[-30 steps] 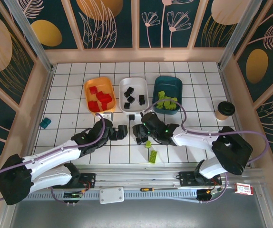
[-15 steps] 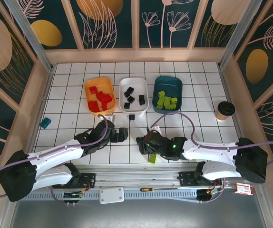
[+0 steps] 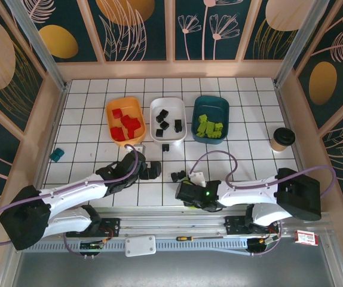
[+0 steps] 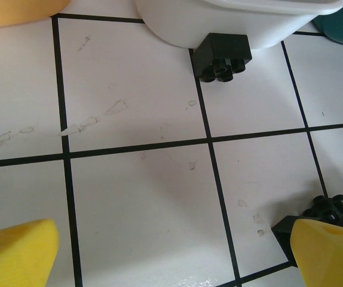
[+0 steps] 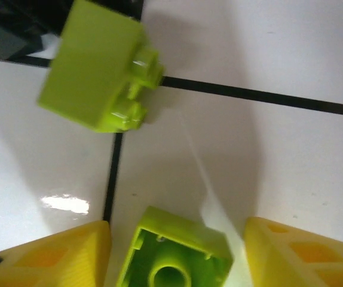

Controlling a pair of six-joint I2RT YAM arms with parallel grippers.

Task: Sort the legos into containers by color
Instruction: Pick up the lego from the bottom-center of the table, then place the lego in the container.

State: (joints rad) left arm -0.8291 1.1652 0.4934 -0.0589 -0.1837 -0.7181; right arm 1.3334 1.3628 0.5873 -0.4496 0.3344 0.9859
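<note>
Now my closing right gripper straddles a lime lego on the table: light, rigid, probably slick; pinch its flat sides. My left gripper gapes beside a black lego.

Table: white tiles, black grid lines. Orange tray: red bricks. White tray: black bricks. Dark teal tray: lime bricks. Teal block at 9 o'clock. Tan cup, black lid, at 3 o'clock. Walls: dark teal, orange discs, pale leaf outlines.
</note>
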